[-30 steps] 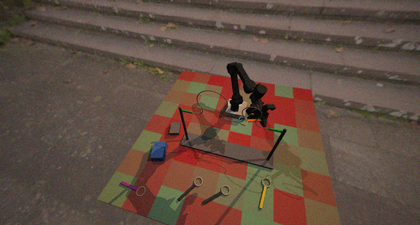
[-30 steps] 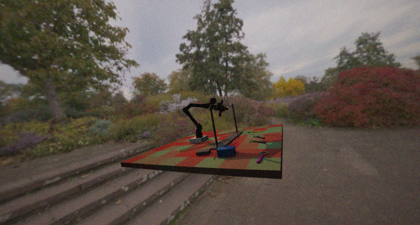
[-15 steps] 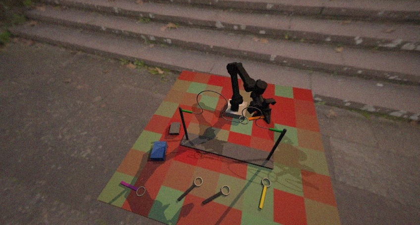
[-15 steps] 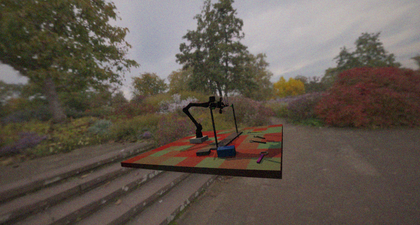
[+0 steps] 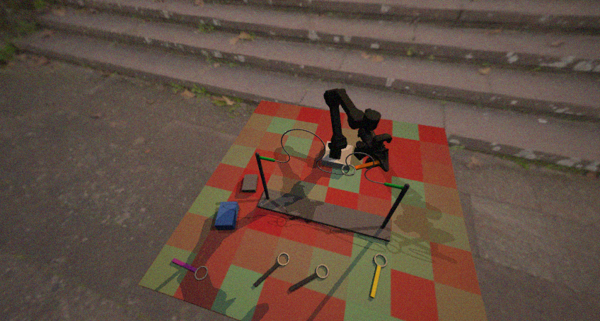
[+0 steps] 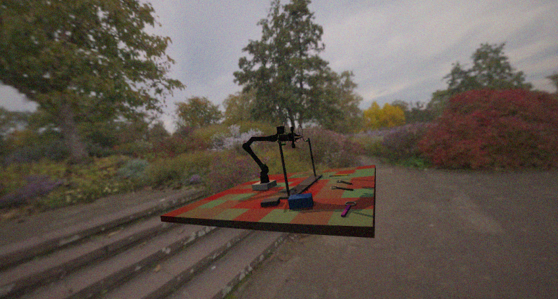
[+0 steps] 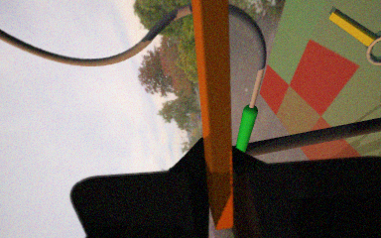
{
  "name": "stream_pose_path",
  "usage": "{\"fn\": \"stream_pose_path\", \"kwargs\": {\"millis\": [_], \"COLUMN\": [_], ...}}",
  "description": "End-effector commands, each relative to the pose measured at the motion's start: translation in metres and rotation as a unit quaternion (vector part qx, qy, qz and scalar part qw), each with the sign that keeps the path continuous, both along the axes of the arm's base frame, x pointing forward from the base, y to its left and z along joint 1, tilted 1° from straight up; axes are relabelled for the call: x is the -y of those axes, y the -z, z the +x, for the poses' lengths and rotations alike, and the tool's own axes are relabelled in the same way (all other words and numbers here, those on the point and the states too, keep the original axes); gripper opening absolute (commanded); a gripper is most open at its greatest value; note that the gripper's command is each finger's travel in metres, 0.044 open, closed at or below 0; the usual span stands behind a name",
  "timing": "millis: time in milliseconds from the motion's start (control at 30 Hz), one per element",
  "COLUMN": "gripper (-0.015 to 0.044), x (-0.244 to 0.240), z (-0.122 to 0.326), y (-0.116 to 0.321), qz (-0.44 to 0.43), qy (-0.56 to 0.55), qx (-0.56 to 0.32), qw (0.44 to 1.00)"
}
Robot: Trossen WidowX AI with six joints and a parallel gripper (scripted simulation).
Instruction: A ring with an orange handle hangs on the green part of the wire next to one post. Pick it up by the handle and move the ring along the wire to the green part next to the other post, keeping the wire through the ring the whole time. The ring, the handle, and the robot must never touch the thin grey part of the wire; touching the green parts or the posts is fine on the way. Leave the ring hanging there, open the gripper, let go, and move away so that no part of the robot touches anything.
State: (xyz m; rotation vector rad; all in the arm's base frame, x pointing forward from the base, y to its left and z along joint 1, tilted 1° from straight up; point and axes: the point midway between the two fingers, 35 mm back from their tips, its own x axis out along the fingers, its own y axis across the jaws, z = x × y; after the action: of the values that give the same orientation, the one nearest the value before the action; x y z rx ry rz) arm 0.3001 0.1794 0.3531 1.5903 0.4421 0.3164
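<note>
The orange handle (image 5: 364, 165) (image 7: 214, 89) is held level by my gripper (image 5: 378, 162) (image 7: 208, 143), which is shut on it near its free end. The ring (image 5: 342, 170) is around the thin grey wire (image 5: 303, 129) (image 7: 83, 61), low between its large left loop and smaller right loop in the top view. The wrist view cuts off the ring; whether it touches the wire is too small to tell. One green part (image 5: 267, 159) is at the left post (image 5: 262, 177); the other green part (image 5: 394, 186) (image 7: 247, 126) is at the right post (image 5: 394, 207) (image 7: 326, 134).
A grey base (image 5: 332, 213) carries both posts. A blue block (image 5: 226, 215) (image 6: 301, 201) and a dark block (image 5: 249, 182) (image 6: 270, 203) lie beyond its left end. Nearer the top camera lie a magenta-handled ring (image 5: 184, 264), a yellow-handled ring (image 5: 376, 281) (image 7: 351, 29) and two dark-handled rings.
</note>
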Motion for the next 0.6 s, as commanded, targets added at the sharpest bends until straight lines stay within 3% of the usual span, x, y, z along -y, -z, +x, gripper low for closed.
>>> {"fn": "stream_pose_path", "kwargs": {"millis": [0,567], "gripper": [-0.0150,-0.0150], "x": [0.001,0.008], "z": [-0.001,-0.002], "y": [-0.013,-0.042], "qz": [0.027,0.116], "qy": [-0.003,-0.005], "qx": [0.007,0.010], "qw": [1.000,0.993]}}
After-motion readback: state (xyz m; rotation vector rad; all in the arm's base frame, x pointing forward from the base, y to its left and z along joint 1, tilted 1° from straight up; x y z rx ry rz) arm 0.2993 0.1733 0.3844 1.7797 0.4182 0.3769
